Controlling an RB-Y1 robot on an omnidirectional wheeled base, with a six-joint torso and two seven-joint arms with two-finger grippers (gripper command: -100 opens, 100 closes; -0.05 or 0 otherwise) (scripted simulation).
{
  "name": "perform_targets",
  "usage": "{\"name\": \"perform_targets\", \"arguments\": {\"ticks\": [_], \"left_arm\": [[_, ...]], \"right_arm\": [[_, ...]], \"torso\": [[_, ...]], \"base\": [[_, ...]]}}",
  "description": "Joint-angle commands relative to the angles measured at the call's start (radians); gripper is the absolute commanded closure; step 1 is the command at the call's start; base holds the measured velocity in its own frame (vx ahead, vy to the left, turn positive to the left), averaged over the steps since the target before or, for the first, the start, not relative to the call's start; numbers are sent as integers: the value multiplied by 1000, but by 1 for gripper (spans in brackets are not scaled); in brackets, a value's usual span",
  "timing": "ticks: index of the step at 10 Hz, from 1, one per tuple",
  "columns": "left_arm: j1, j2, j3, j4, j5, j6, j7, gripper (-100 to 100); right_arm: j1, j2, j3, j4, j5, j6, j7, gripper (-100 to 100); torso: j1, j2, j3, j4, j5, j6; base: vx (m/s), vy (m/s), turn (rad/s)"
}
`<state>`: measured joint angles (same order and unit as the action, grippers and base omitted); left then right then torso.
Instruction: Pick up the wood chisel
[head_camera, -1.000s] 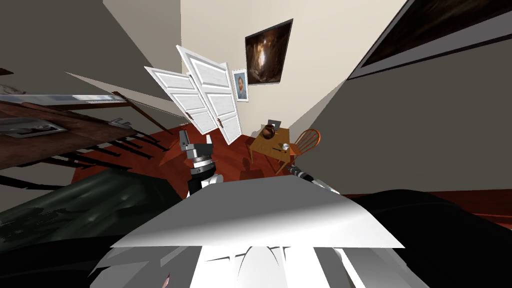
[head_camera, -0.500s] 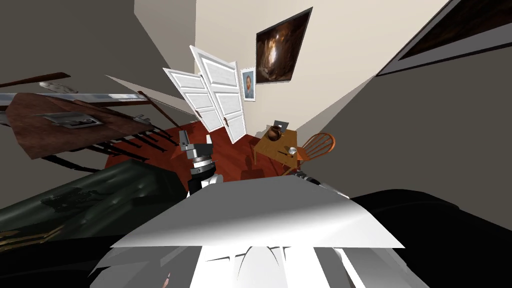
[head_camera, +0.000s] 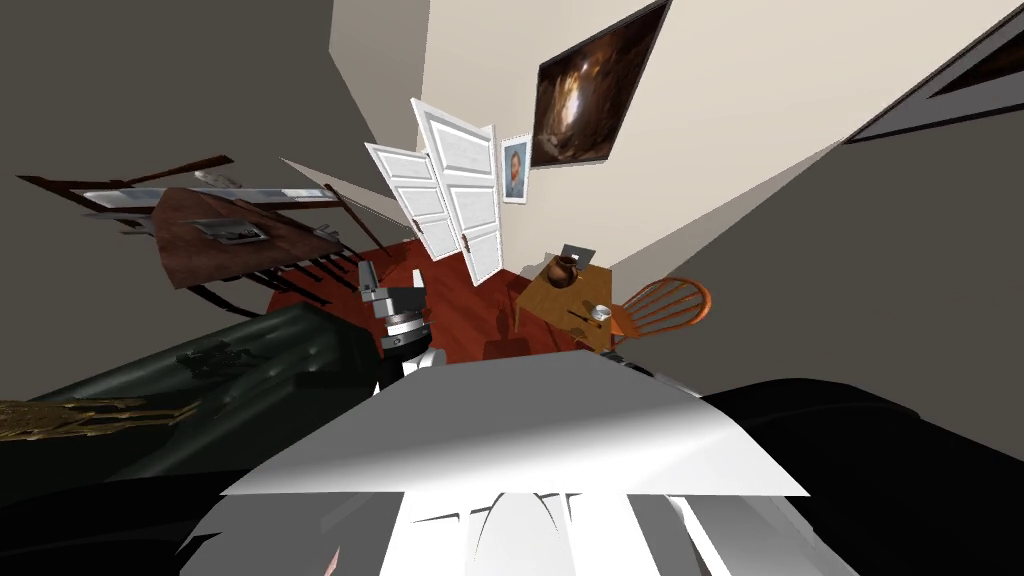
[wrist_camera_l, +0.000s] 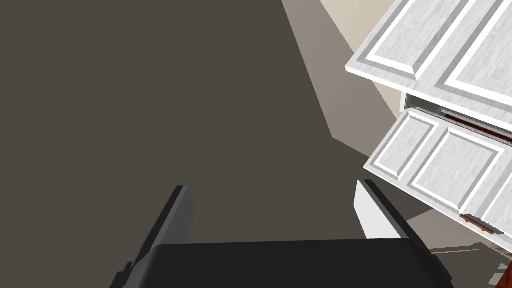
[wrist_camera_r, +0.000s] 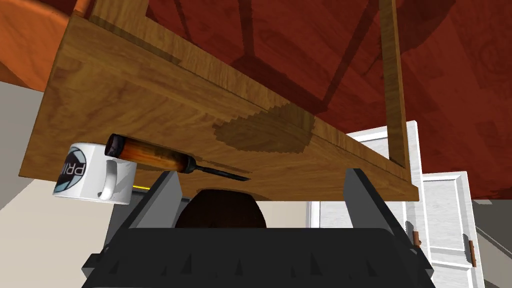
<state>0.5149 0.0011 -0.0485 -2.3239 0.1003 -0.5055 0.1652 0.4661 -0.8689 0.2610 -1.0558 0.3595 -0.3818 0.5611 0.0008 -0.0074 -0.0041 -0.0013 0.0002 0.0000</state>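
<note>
The wood chisel (wrist_camera_r: 165, 157) has an amber handle and a thin dark blade, and lies flat on a small wooden table (wrist_camera_r: 150, 95). It rests beside a white mug (wrist_camera_r: 92, 175). My right gripper (wrist_camera_r: 262, 195) is open and a short way off from the table, with the chisel just past one finger (wrist_camera_r: 167, 192). A dark round jug (wrist_camera_r: 220, 207) shows between the fingers. In the head view the small table (head_camera: 548, 295) stands ahead to the right, with the jug (head_camera: 562, 271) and mug (head_camera: 600, 313) on it. My left gripper (head_camera: 388, 280) is raised and open, its fingers (wrist_camera_l: 177, 210) empty.
An orange spindle-back chair (head_camera: 665, 305) stands at the small table's right side. White double doors (head_camera: 455, 200) are ajar behind it. A dark green sofa (head_camera: 250, 365) lies close on my left, and beyond it a dark brown table (head_camera: 225, 240) with chairs. The floor is red wood.
The whole head view has slid to the right, so I have turned left. The small table now sits further right and slightly nearer. My left arm keeps its pose; my right arm has moved right and down in the view.
</note>
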Motion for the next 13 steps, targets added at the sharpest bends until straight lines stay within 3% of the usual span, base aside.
{"name": "perform_targets", "arguments": {"ticks": [1,2,4,7,9,10,13], "left_arm": [[0,0,0,0,0,0,0,0],[0,0,0,0,0,0,0,0],[0,0,0,0,0,0,0,0],[0,0,0,0,0,0,0,0],[0,0,0,0,0,0,0,0],[0,0,0,0,0,0,0,0],[0,0,0,0,0,0,0,0]], "right_arm": [[15,-42,46,50,11,28,31,-100],[15,-42,46,52,11,28,31,-100],[25,-79,103,123,25,46,74,-100],[25,-79,103,131,25,46,74,-100],[35,-105,158,197,36,61,111,-100],[35,-105,158,197,36,61,111,-100],[49,-128,227,269,50,77,152,-100]], "torso": [[0,0,0,0,0,0],[0,-5,-3,-1,0,0],[-1,-4,-2,-1,0,0],[1,2,1,0,0,2],[1,4,2,1,0,1],[-2,-3,-1,0,0,0],[-1,-2,-1,-1,0,1]], "base": [[215,23,479],[186,-4,126],[184,-21,346],[63,-13,33],[122,-28,336],[164,-57,159],[142,-48,258]]}}
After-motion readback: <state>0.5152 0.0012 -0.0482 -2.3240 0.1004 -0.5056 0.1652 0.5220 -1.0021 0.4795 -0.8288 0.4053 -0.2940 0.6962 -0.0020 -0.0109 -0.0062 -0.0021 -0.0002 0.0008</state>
